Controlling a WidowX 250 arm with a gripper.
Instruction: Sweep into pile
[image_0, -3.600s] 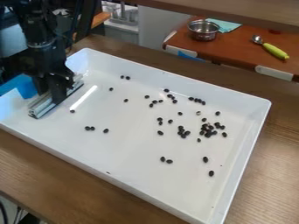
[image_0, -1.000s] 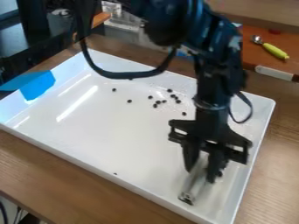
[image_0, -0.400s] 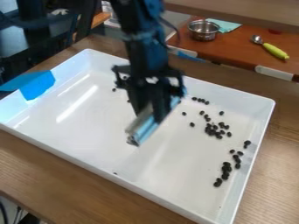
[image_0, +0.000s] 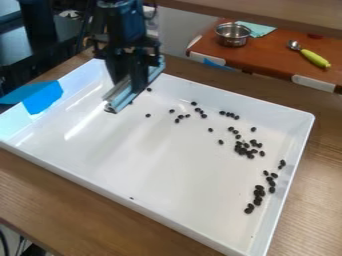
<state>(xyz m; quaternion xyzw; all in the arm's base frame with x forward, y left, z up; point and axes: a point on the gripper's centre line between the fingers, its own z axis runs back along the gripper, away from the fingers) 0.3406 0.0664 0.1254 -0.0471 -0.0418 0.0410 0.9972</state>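
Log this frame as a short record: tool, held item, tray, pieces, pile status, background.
tool: the tool is over the upper left part of the white tray
held item: metal bar, slanting
pieces: small dark pieces, densest toward the right side, others strung toward the upper left
pile status: several clusters and strays, no single pile
background: metal bowl and green-handled spoon on a reddish-brown table

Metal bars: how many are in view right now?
1 metal bar, held in the gripper over the far-left part of the white tray; the gripper hides some of it.
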